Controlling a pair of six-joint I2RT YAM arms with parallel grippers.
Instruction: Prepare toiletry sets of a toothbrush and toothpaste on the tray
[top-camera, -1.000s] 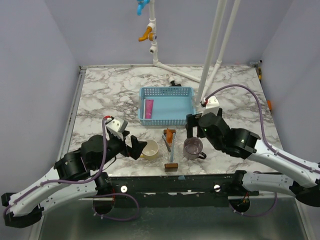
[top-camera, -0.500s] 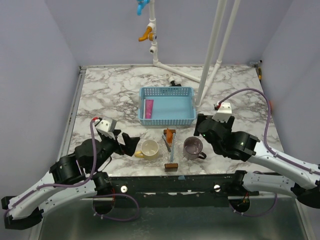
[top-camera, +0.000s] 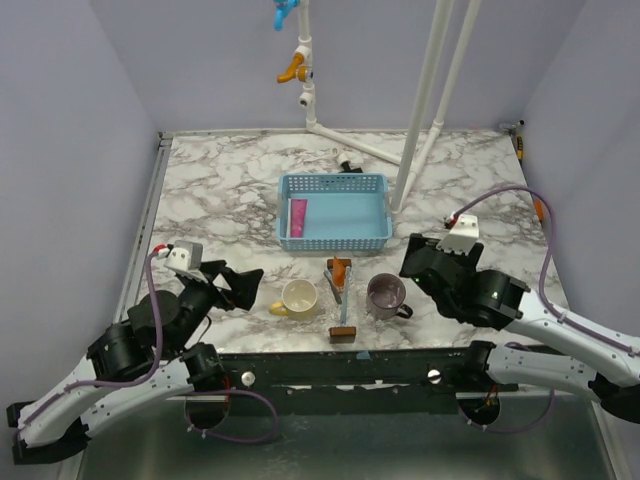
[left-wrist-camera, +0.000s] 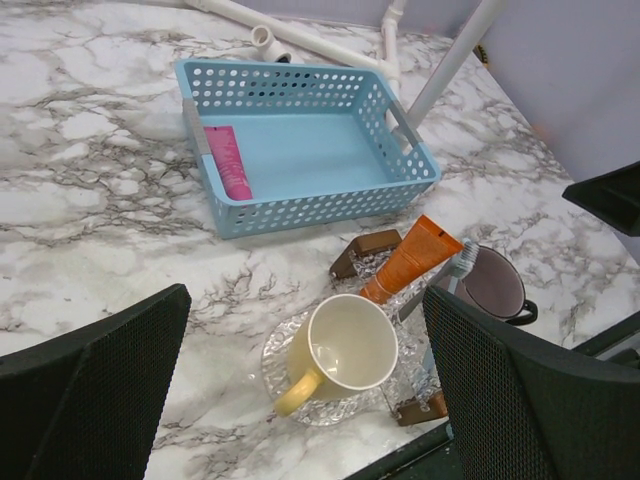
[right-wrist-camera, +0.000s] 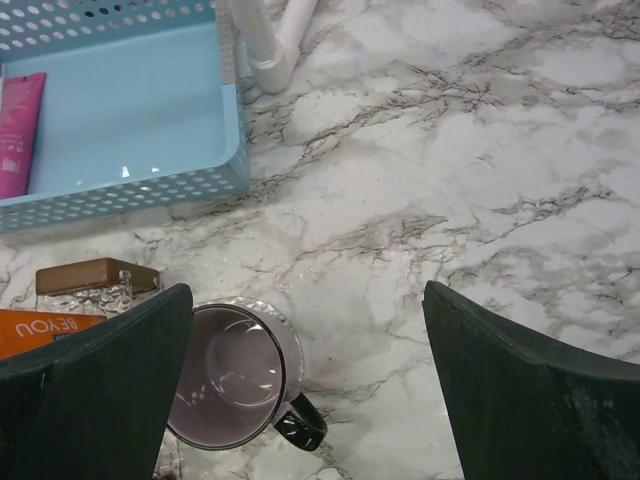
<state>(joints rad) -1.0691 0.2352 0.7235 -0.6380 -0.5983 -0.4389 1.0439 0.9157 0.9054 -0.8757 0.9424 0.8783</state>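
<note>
Peering down, I find the toothbrush (top-camera: 336, 291) faint, the toothpaste (left-wrist-camera: 412, 260) beside it on the glass tray (top-camera: 342, 334). One each, two cups (top-camera: 299, 297) (top-camera: 386, 294). Left end effector (top-camera: 238, 287) and right end effector (top-camera: 410, 262) gape, empty.

"REYOU" on the toothpaste (right-wrist-camera: 45, 330)

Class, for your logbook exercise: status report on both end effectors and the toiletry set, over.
Left end effector and right end effector open, empty. Toothpaste and toothbrush lie together between yellow cup and purple cup. Cups crowd both sides.
</note>
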